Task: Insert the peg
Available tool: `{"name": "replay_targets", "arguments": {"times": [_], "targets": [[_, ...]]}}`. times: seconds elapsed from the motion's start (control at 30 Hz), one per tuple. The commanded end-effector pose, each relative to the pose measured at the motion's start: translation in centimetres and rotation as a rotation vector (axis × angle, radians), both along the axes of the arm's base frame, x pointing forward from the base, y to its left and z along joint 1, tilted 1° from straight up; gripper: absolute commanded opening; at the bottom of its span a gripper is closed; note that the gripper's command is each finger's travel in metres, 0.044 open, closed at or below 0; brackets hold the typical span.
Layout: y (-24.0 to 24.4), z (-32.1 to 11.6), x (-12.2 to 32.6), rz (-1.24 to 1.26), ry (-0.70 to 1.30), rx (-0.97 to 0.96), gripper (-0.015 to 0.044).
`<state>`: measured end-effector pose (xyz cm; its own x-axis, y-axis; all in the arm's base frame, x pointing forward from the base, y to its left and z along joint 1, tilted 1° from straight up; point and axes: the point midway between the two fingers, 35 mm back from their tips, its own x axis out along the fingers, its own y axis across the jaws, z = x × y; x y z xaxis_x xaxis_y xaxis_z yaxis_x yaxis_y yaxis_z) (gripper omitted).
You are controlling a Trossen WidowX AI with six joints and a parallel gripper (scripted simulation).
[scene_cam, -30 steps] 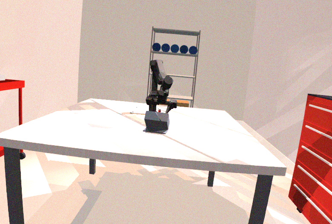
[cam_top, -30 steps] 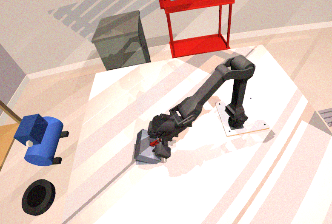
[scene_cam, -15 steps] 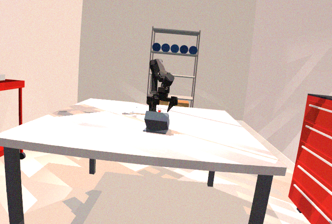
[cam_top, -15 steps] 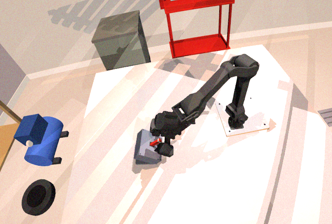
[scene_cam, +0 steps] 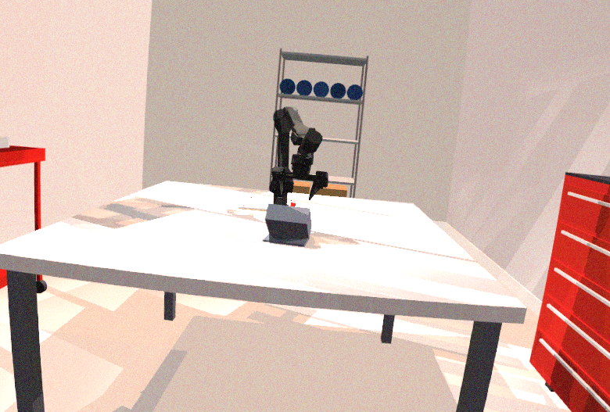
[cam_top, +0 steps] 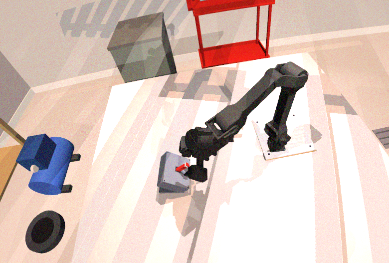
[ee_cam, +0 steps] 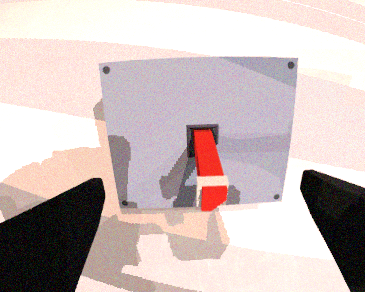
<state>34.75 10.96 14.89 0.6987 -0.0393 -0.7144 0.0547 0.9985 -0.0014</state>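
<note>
The sloped grey panel (cam_top: pixel 169 171) (scene_cam: pixel 288 223) (ee_cam: pixel 148 100) stands on the table. A red square-sided peg (cam_top: pixel 182 167) (scene_cam: pixel 292 204) (ee_cam: pixel 207 152) with a pale band near its outer end has its far end in the panel's square hole (ee_cam: pixel 190 144) and sticks out of the face. Dark gaps show at the left and right of the peg in the hole; how deep it sits is hidden. My gripper (scene_cam: pixel 296 196) (ee_cam: pixel 205 185) is wide open and empty. In the wrist view its fingers stand well apart on either side of the peg, not touching it.
The arm's white base plate (cam_top: pixel 295 152) is behind the gripper, on the table (cam_top: pixel 258 222) (scene_cam: pixel 197 259). Off the table are a red cart (cam_top: pixel 234 55), a grey cabinet (cam_top: pixel 141 61), a blue tank (cam_top: pixel 53 165) and a red drawer unit (scene_cam: pixel 574 269).
</note>
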Motion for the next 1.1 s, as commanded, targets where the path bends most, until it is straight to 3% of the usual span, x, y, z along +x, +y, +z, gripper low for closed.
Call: {"name": "replay_targets", "arguments": {"times": [0.0,1.07], "targets": [[0.1,0.7,-0.5,-0.004,-0.004,0.001,0.044],[0.4,4.0,-4.0,0.001,0.0,0.002,0.044]]}}
